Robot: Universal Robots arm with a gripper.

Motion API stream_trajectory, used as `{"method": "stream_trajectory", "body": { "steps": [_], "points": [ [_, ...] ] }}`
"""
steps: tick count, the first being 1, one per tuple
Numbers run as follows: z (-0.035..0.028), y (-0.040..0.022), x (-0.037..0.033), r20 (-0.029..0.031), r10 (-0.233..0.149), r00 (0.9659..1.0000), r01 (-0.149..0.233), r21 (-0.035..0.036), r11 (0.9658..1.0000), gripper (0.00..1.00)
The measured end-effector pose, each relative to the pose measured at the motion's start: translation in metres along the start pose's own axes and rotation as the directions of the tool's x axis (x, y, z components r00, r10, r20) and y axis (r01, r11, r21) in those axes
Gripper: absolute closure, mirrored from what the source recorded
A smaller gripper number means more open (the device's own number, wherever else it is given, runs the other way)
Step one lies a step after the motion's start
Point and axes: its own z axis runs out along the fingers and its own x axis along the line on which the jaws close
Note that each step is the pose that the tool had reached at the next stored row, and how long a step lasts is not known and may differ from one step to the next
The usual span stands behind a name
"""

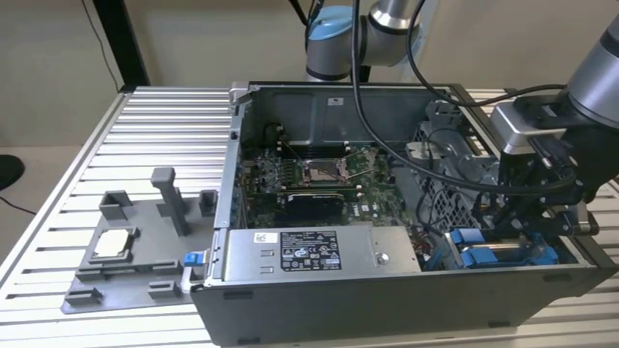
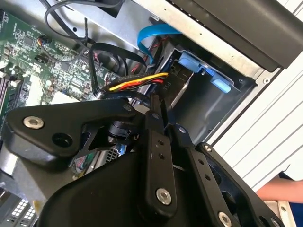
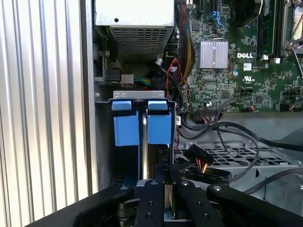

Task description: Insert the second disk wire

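Observation:
The disk wire (image 2: 137, 84) is a short bundle of yellow, red and black strands lying across my fingertips in the second wrist view. In the first wrist view its dark flat plug (image 3: 195, 153) sits just beside my fingers (image 3: 158, 189), over the perforated metal wall. My gripper (image 2: 157, 106) (image 3: 165, 178) has its fingers drawn close together on the bundle. It hangs over the drive bay with blue tabs (image 3: 142, 127) (image 2: 191, 64). In the exterior view the gripper (image 1: 517, 225) reaches into the open computer case at the exterior view's right, above the blue drive carriers (image 1: 474, 250).
Thick black cables (image 3: 227, 130) loop beside the bay. The power supply (image 1: 320, 250) lies along the case front, with the motherboard (image 1: 309, 174) behind it. A grey fixture tray (image 1: 135, 239) stands at the exterior view's left. A person's hand (image 2: 279, 191) shows outside the case.

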Motion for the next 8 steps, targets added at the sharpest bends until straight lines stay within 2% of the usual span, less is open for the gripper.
{"method": "stream_trajectory", "body": {
  "steps": [8],
  "points": [
    [0.0000, 0.0000, -0.0015, -0.0004, 0.000, 1.0000, 0.000, 0.0002, 1.0000, 1.00]
  ]
}}
